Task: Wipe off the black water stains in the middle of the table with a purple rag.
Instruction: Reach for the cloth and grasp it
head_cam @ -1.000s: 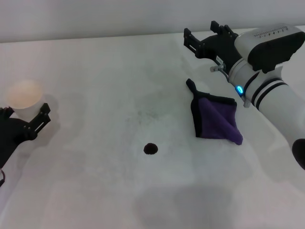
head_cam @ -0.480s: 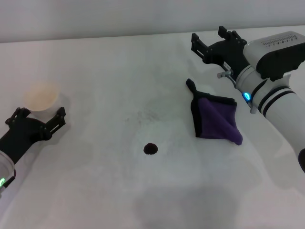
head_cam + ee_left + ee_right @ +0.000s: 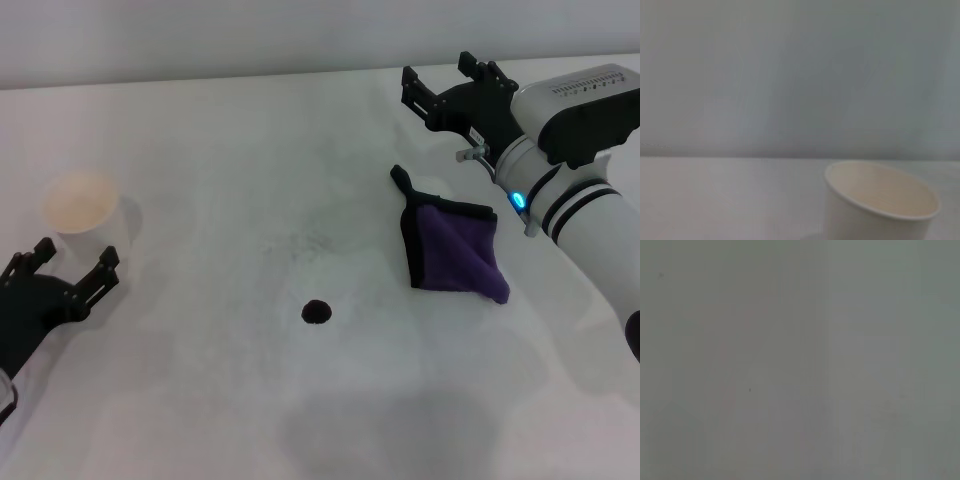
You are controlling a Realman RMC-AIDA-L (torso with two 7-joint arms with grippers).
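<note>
**Rag not yet gripped**

Purple rag [image 3: 452, 250] lies folded on table [image 3: 220, 150], right of black blot [image 3: 317, 312]. Right gripper [image 3: 447, 88] hovers beyond it, fingers spread, empty. Left gripper [image 3: 60, 272] near paper cup [image 3: 82, 208], apparently spread. Cloth probably soft, light; pinch the raised fold.

A plain pale grey wall [image 3: 200, 40] is seen behind the far edge of the wide white table [image 3: 200, 400], meeting it in a straight line. The wall is unmarked and evenly lit. Soft, diffuse shadows are cast on the matte surface.
</note>
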